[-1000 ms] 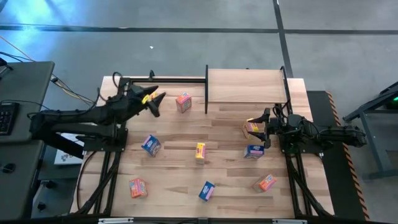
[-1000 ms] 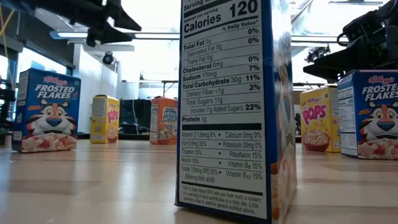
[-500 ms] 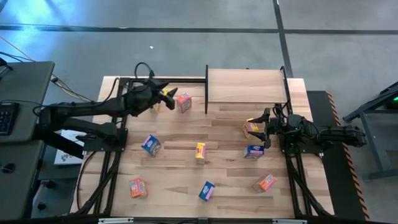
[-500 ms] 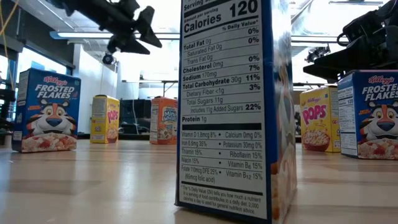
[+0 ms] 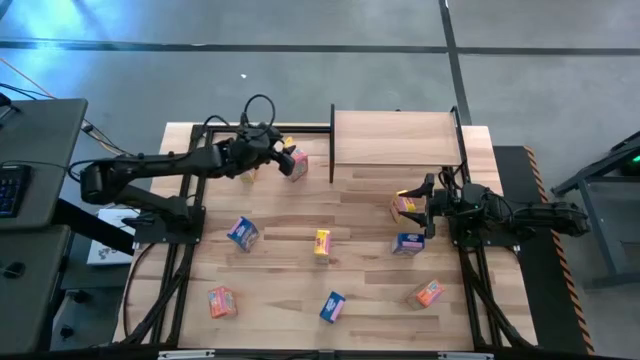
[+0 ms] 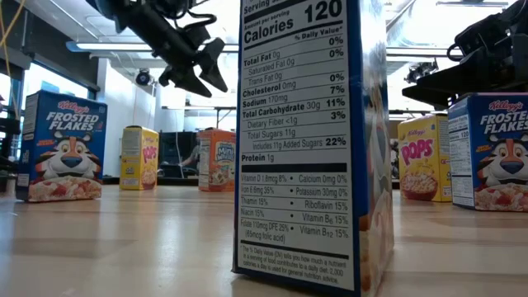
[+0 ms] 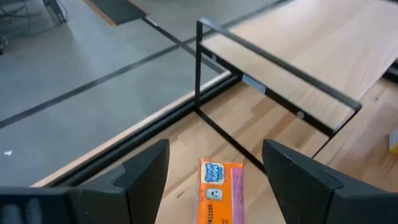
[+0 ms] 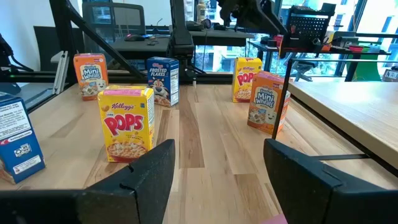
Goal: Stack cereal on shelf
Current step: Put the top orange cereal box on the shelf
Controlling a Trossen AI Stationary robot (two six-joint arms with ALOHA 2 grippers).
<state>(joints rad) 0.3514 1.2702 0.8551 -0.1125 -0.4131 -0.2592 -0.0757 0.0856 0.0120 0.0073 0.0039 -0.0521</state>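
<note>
An orange-pink cereal box (image 5: 295,163) (image 7: 221,190) stands on the table just left of the shelf (image 5: 395,138) (image 7: 298,68). My left gripper (image 5: 284,154) (image 7: 216,146) (image 6: 216,66) hovers open above and short of it, slanting down, and touches nothing. A yellow box (image 5: 248,172) stands under that arm. My right gripper (image 5: 428,205) (image 8: 219,146) waits open at the table's right, level, with a yellow box (image 5: 405,207) just in front of its fingertips. The shelf's board is bare.
Loose boxes stand about the table: blue (image 5: 242,232), yellow (image 5: 322,243), blue (image 5: 407,243), orange-pink (image 5: 221,301), blue (image 5: 332,306), orange-pink (image 5: 427,292). The shelf's thin black posts (image 7: 198,68) rise beside the orange-pink box. A black rail (image 5: 265,127) runs along the far edge.
My left gripper has swung toward the table's right, past the yellow box, to the orange-pink box beside the shelf. It has sunk a little and tipped its fingers further down. It has stayed open. No box has moved.
</note>
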